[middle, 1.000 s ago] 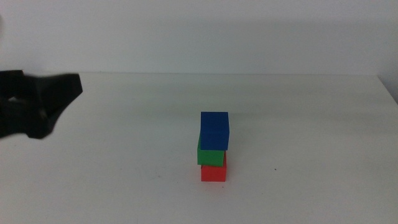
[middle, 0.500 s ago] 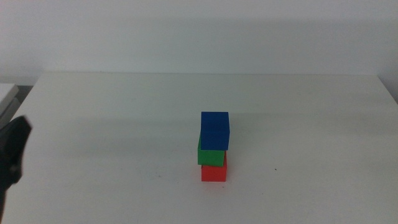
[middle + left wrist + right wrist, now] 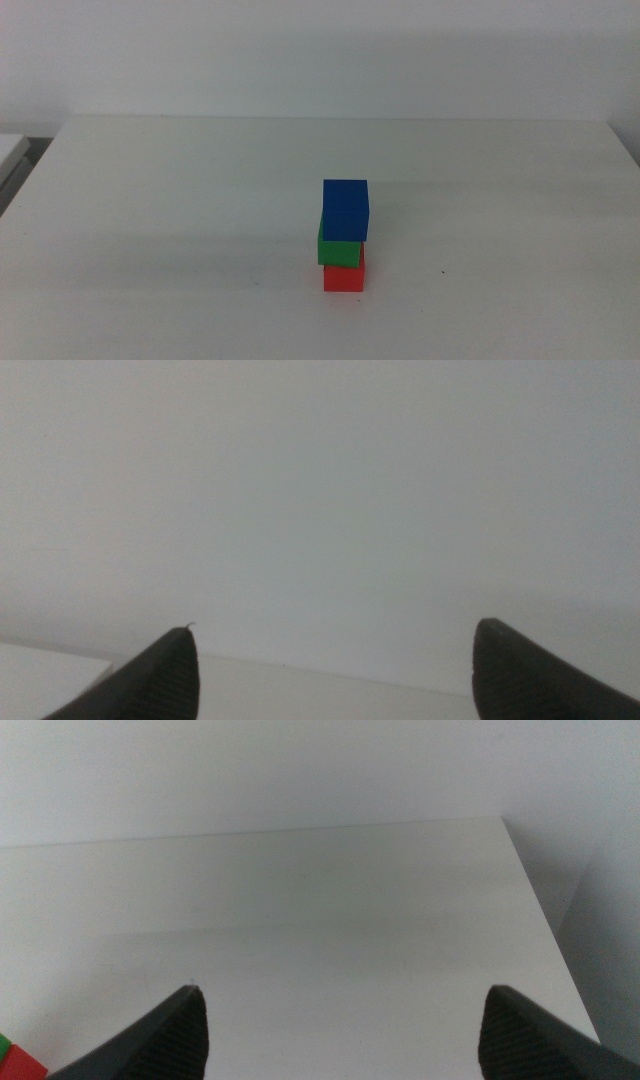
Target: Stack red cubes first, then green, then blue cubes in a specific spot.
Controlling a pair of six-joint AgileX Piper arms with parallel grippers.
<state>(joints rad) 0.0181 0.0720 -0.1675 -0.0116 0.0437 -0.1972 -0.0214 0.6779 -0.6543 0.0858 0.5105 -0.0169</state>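
Three cubes stand as one tower right of the table's centre in the middle view: the red cube point(image 3: 344, 278) on the tabletop, the green cube point(image 3: 338, 250) on it, and the blue cube point(image 3: 346, 209) on top, shifted slightly to the right. The tower covers the spot under it. Neither arm shows in the middle view. My left gripper point(image 3: 335, 625) is open and empty, facing a blank wall. My right gripper point(image 3: 342, 990) is open and empty over bare table; slivers of the red cube point(image 3: 22, 1066) and the green cube point(image 3: 4, 1043) show at its picture's corner.
The white table point(image 3: 150, 200) runs back to a plain white wall. Its right edge point(image 3: 540, 910) shows in the right wrist view, with a drop beyond it. A pale object point(image 3: 10, 150) lies just off the table's left edge.
The left gripper has drawn back to the left and out of the middle view. The tower of three cubes has not moved.
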